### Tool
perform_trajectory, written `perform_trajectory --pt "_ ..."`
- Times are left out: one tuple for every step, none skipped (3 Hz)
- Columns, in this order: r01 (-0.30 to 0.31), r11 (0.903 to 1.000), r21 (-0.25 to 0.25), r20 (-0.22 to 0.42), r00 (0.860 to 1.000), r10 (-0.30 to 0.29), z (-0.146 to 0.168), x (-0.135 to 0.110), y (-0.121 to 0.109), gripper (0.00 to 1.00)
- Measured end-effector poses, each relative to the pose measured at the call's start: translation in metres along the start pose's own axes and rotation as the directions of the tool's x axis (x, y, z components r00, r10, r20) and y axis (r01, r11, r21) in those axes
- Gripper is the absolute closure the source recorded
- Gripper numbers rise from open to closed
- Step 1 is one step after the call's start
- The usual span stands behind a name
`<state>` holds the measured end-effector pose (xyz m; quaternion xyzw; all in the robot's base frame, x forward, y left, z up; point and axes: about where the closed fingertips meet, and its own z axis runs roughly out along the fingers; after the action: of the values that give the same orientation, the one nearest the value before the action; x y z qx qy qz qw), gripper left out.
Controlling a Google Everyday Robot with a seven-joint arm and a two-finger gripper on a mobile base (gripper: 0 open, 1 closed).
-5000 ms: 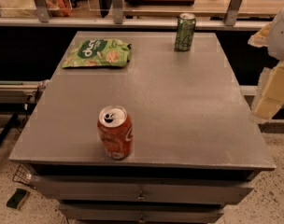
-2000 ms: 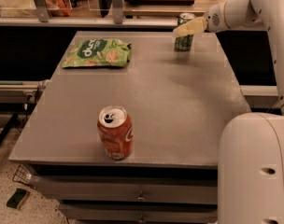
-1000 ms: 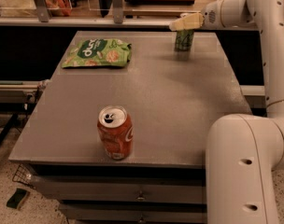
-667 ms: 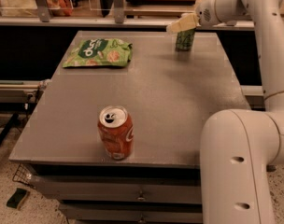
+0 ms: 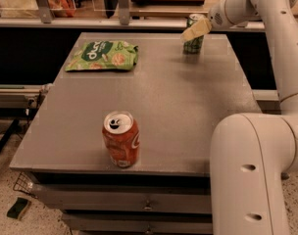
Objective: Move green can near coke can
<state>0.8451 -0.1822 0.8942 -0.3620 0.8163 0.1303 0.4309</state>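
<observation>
Gripper [image 5: 195,31] on the white arm hangs at the top of the green can [image 5: 192,44], at the table's [image 5: 188,106] far right; its grip cannot be told. The coke can [image 5: 121,140] stands well apart, near the front edge.

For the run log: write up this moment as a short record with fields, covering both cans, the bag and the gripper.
surface: grey table
green can: upright, far right part of the table
coke can: upright near the front edge, left of centre
snack bag: lying flat, far left part of the table
gripper: at the green can, covering its upper half
can separation: wide, most of the table's depth
task status: green can not yet near the coke can
</observation>
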Motion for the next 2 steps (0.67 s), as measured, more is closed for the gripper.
perform_trajectory --pt "-0.069 0.9971 0.033 0.007 0.998 0.069 -0.0026 0.0064 -0.0102 0.00" --pt "-0.156 0.9875 0.025 0.011 0.988 0.156 -0.0084 0.0071 -0.0037 0.23"
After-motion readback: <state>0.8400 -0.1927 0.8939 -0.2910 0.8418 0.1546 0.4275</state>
